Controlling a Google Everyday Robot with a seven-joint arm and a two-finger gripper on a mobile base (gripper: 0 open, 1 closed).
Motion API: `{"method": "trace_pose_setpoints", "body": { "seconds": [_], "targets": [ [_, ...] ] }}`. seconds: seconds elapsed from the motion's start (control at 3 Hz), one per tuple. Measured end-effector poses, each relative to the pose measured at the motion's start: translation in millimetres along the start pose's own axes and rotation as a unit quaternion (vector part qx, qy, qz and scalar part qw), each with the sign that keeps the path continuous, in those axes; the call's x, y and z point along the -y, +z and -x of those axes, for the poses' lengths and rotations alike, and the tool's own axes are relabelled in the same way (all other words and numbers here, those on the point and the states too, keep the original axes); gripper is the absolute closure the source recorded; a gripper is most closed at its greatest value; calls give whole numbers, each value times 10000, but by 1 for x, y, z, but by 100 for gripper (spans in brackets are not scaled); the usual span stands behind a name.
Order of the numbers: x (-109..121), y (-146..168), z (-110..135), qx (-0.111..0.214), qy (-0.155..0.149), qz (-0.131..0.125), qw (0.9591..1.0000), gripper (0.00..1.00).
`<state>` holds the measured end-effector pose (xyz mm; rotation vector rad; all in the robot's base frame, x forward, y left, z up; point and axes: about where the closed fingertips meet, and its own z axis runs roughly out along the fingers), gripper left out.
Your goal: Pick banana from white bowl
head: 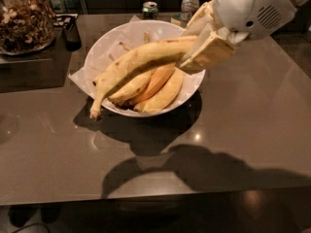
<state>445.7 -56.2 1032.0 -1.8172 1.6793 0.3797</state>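
The long pale-yellow banana [133,62] is lifted out of the white bowl [104,45], tilted, its stem end hanging down past the bowl's front left rim. My gripper [197,47] is at the bowl's right rim and is shut on the banana's right end. The cream fingers [209,52] clamp it from both sides. The bowl is lined with crinkled white paper. Three shorter, more orange-yellow bananas [155,89] lie in the bowl beneath the lifted one.
A glass jar of nuts [24,18] stands at the back left on a dark tray. A green can [149,8] and a water bottle [189,4] stand behind the bowl. The brown table [243,130] stretches to the front and right.
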Motion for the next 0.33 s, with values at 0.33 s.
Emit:
{"method": "trace_pose_setpoints", "body": {
  "seconds": [0.33],
  "targets": [
    [-2,-2,4,85,2,-1,10000,100]
  ]
}}
